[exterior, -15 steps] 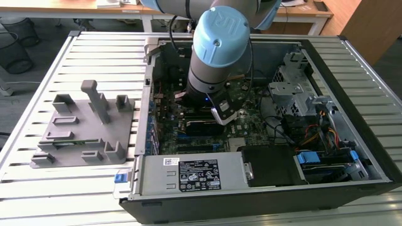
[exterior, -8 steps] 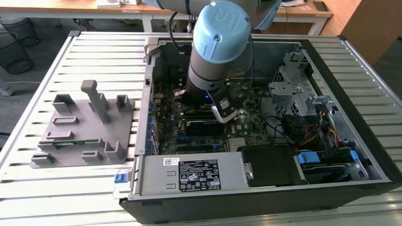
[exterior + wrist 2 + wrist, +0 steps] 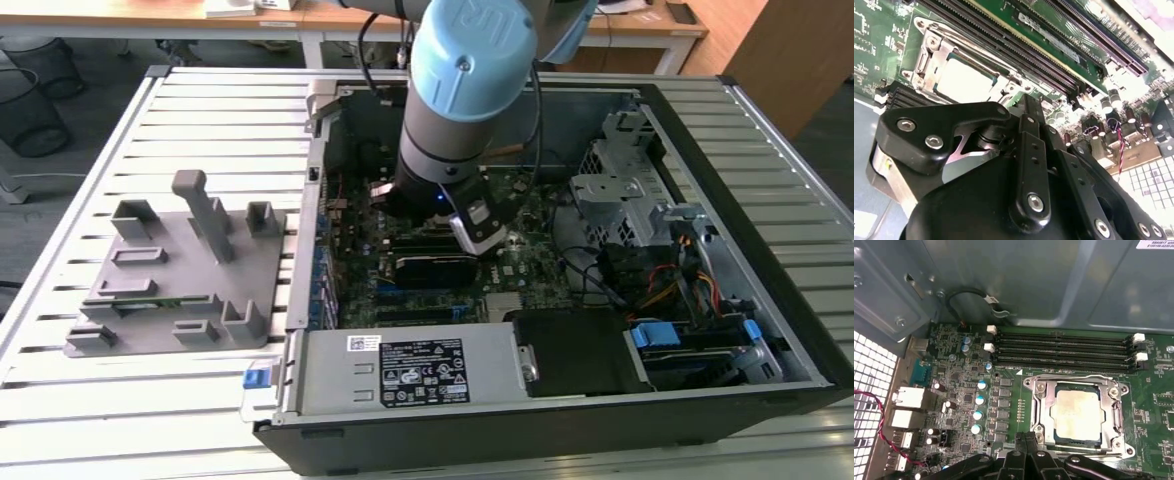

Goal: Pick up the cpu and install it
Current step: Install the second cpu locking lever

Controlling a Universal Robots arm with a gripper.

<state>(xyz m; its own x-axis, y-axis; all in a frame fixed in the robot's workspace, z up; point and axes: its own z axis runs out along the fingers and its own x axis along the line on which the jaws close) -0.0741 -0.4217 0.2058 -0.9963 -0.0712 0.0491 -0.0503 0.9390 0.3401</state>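
Sitting in socket (image 3: 1077, 415): one cpu (image 3: 1076, 412); gripper (image 3: 1026, 442) beside, empty.

Little wording can be made out beyond the "UR" on the robot arm's light-blue cap in the exterior view. A black-and-white rectangular label (image 3: 424, 372) lies on the grey metal power supply box (image 3: 334, 385) in the exterior view, its rows of print and symbols too small to tell, with a small white sticker (image 3: 363, 343) just beside it (equally unreadable). In the first wrist view, a white label's corner (image 3: 1155, 244) on the grey steel case wall (image 3: 1054, 285) carries cut-off dark print, and a small white printed triangle (image 3: 1019, 372) marks the green motherboard (image 3: 1154, 405) near the socket's corner.
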